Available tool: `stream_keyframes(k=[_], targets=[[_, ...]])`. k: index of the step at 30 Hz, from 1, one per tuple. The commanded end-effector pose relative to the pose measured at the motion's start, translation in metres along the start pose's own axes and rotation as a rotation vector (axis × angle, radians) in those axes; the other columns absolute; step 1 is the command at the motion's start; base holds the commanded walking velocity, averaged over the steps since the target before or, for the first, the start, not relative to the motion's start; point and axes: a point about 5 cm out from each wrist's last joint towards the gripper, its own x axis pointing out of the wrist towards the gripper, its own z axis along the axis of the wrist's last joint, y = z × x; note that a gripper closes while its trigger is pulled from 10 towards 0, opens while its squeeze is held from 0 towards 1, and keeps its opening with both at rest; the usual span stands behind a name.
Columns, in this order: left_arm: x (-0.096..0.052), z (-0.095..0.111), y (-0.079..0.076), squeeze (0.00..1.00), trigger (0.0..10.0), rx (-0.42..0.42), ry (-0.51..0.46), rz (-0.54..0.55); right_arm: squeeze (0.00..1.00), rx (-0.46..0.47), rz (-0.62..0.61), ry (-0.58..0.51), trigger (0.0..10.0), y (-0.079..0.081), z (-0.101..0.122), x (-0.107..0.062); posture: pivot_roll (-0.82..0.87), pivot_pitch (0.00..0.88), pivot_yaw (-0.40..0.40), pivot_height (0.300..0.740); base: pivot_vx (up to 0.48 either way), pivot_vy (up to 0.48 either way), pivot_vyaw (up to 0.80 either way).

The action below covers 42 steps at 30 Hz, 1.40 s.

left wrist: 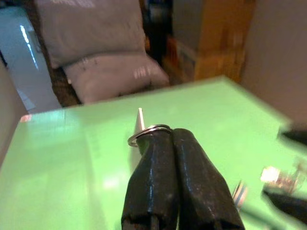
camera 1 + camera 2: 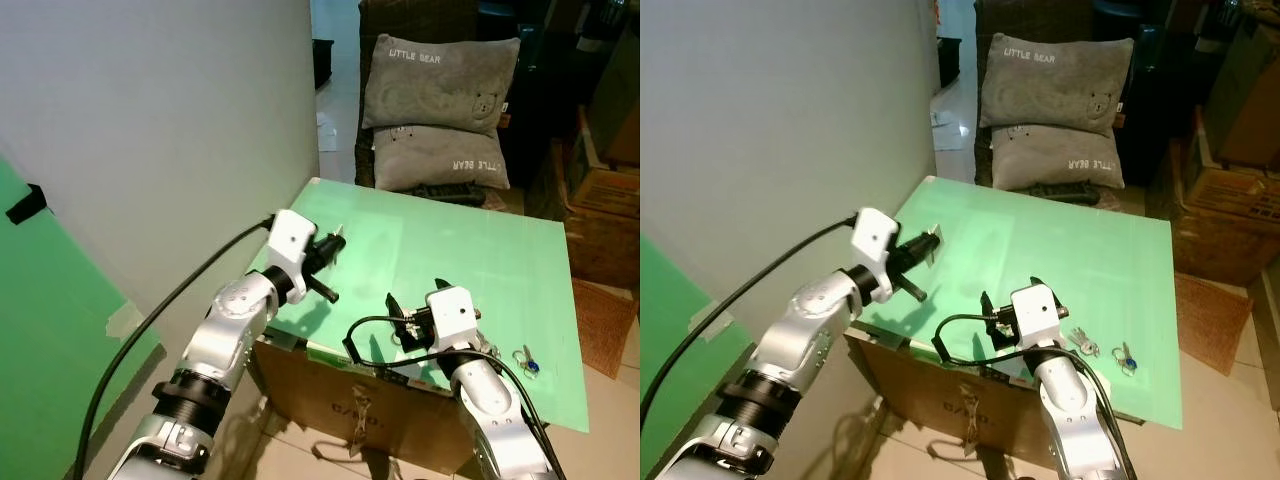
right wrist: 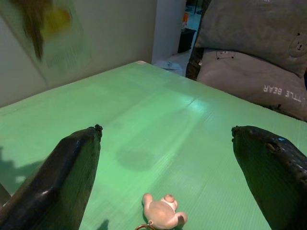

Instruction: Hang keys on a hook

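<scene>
My left gripper [image 2: 336, 241] is raised over the green table's [image 2: 480, 250] left edge, close to the white wall. It is shut on a silver key ring with a key [image 1: 144, 128] that sticks out past the fingertips. My right gripper [image 2: 413, 296] hovers low over the table's front edge with its fingers wide open and nothing between them. A small bear keychain [image 3: 163, 215] lies on the table just below it. More keys [image 2: 1085, 347] and a blue-tagged ring [image 2: 527, 361] lie to its right. A black hook-like piece [image 2: 25, 203] sits on a green panel far left.
Two grey pillows [image 2: 440, 110] rest on a chair behind the table, with a dark remote [image 2: 445, 191] at the table's far edge. Cardboard boxes [image 2: 600, 200] stand at the right. A black cable [image 2: 170, 300] trails from my left arm. The table top sits on a cardboard box [image 2: 340, 400].
</scene>
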Motion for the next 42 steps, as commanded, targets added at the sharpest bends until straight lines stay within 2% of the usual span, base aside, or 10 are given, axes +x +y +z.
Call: stream_keyframes(k=[1,4,12,13,14,30,31,33,34,42], targets=[[0.007,0.001,-0.001,0.0,10.0,0.116,0.04,-0.017,0.0,0.002,0.006,0.015,10.0,0.003,-0.002,-0.001,-0.15,0.0,0.102,0.74,0.0,0.0,0.0],[0.023,0.002,-0.01,0.0,10.0,0.346,0.109,-0.09,0.0,0.006,0.014,0.021,10.0,0.007,-0.004,-0.002,-0.16,0.0,0.107,0.74,0.0,0.0,0.0],[0.046,-0.004,-0.025,0.0,10.0,0.64,0.226,-0.17,0.0,0.012,0.012,0.025,10.0,0.013,-0.005,-0.005,-0.2,0.0,0.138,0.74,0.0,0.0,0.0],[0.045,-0.013,-0.024,0.69,10.0,0.715,0.286,-0.192,0.0,0.013,0.005,0.027,10.0,0.014,-0.006,-0.007,-0.21,0.0,0.148,0.74,0.0,0.0,0.0],[0.044,-0.017,-0.024,1.0,10.0,0.716,0.302,-0.202,0.0,0.016,-0.002,0.03,10.0,0.014,-0.006,-0.008,-0.21,0.0,0.15,0.74,0.0,0.0,0.0],[0.043,-0.024,-0.015,1.0,10.0,0.677,0.262,-0.056,0.0,0.013,-0.008,0.06,10.0,0.015,-0.014,-0.017,-0.2,0.0,0.154,0.74,0.0,0.0,0.0],[0.04,-0.021,-0.009,0.0,10.0,0.6,0.231,-0.018,0.0,0.014,-0.01,0.059,10.0,0.015,-0.014,-0.017,-0.2,0.0,0.157,0.74,0.0,0.0,0.0],[0.038,-0.021,-0.006,0.0,10.0,0.552,0.22,-0.004,0.0,0.015,-0.01,0.059,10.0,0.015,-0.014,-0.018,-0.2,0.0,0.16,0.74,0.0,0.0,0.0],[0.03,-0.02,0.005,0.0,10.0,0.342,0.173,0.053,0.0,0.021,-0.008,0.059,10.0,0.017,-0.014,-0.018,-0.2,0.0,0.162,0.74,0.0,0.0,0.0],[-0.009,-0.033,0.042,0.0,10.0,-0.06,0.036,0.244,0.0,0.035,-0.011,0.068,10.0,0.017,-0.018,-0.024,-0.19,0.0,0.152,0.74,0.0,0.0,0.0]])
